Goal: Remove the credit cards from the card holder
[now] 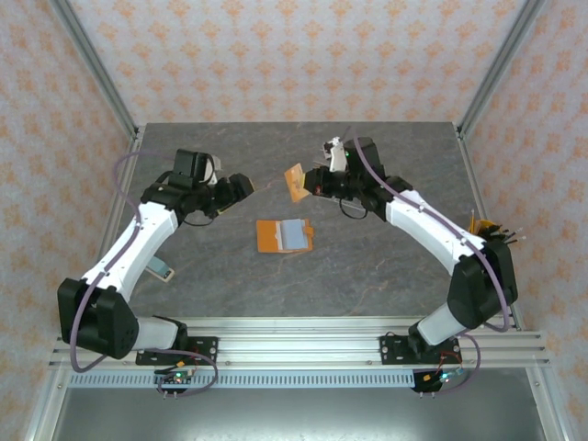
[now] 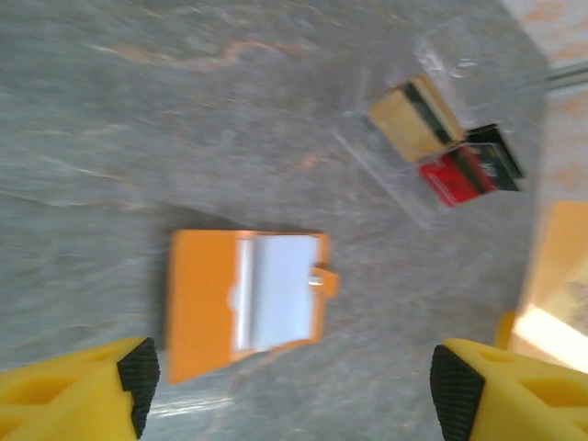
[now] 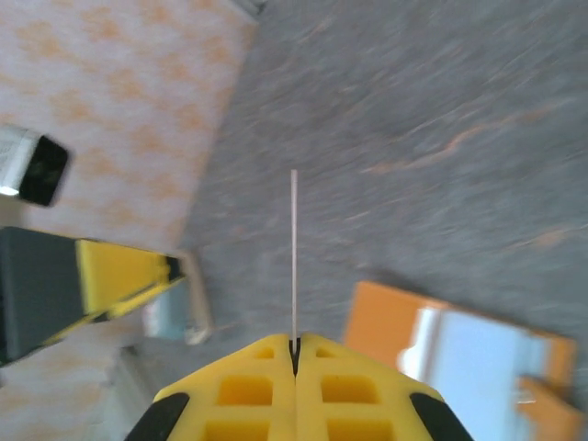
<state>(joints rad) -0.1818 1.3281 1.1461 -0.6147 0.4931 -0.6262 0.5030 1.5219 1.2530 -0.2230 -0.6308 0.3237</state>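
— Right tool (image 3: 294, 347), item one: jaws together on a held card (image 3: 294, 239), edge-on, above the table (image 3: 441, 110). We judge the pinch narrow; a twist could slip it loose.
— Left tool (image 2: 294, 386): jaws apart, nothing between, over the card holder (image 2: 197, 312), which lies open at mid-table.
— Risk there?
— We'd expect the holder, unpinned, to slide or fold if the pale blue sleeves inside it drag.
— Count, please.
— Tools, two. Card holder, one. Credit cards we can see, four: one held, three in the clear case. Clear case (image 2: 377, 156) near the table's right edge, one; cards in it, three: tan, black, red.
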